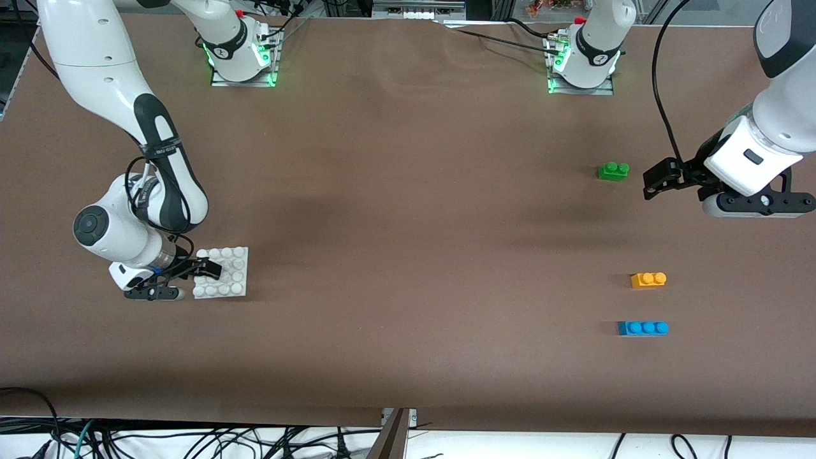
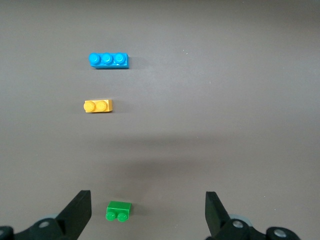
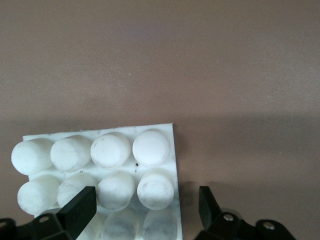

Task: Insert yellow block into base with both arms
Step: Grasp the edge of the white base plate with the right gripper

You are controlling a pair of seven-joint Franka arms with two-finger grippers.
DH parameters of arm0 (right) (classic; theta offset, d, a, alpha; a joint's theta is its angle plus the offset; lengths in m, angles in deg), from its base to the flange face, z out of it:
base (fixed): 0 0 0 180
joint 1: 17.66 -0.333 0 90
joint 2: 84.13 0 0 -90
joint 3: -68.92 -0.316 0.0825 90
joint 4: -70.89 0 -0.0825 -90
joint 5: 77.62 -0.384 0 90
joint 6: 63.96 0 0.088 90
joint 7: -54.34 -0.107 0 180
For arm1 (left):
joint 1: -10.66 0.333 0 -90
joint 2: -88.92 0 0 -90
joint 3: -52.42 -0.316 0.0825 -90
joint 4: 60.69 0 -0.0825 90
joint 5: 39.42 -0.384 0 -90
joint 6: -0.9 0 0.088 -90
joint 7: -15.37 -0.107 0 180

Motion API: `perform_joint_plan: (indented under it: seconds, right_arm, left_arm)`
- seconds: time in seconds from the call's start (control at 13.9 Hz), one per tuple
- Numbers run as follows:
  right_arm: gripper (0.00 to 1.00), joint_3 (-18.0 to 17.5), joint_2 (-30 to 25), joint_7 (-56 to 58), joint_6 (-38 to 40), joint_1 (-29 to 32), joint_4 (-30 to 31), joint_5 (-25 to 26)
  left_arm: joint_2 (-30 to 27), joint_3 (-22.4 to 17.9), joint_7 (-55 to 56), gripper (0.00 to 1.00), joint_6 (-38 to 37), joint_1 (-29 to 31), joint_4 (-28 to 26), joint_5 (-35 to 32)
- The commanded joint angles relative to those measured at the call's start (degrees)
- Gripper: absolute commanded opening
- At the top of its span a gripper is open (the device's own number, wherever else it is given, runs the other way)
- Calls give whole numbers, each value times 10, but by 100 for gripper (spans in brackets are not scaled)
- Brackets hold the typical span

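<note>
The yellow block [image 1: 648, 279] lies on the table toward the left arm's end, between a green brick [image 1: 613, 171] and a blue brick [image 1: 643, 327]. It also shows in the left wrist view [image 2: 98, 106]. My left gripper [image 1: 651, 182] is open and empty, up over the table beside the green brick [image 2: 119, 211]. The white base [image 1: 223, 272] lies toward the right arm's end. My right gripper [image 1: 207, 268] is open and low at the base [image 3: 100, 150]. One finger [image 3: 80, 210] is over its studs and the other finger [image 3: 207, 207] is just off its edge.
The blue three-stud brick [image 2: 108, 60] lies nearer the front camera than the yellow block. The arm bases [image 1: 242, 57] stand at the table's back edge. Cables hang below the front edge [image 1: 395, 421].
</note>
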Motion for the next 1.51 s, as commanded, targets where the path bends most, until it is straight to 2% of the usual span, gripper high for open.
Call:
perform_joint_plan:
  seconds: [0.0,0.22,0.93,1.15,1.44]
  right_arm:
    - [76,-12,11,15,-4,7,-5,-16]
    - [65,-16,10,17,-4,7,-5,-17]
    - [62,-31,3,7,0,0,-2,-24]
    - [62,-46,3,-44,-1,-8,-1,-24]
    - [62,-48,4,-116,-12,-49,-3,-24]
  left_arm:
    - [8,0,-8,100,-16,4,20,21]
    - [8,0,-8,100,-16,5,20,21]
    - [8,0,-8,100,-16,6,20,21]
    - [9,0,-8,100,-16,6,20,21]
    - [10,0,-8,100,-16,5,20,21]
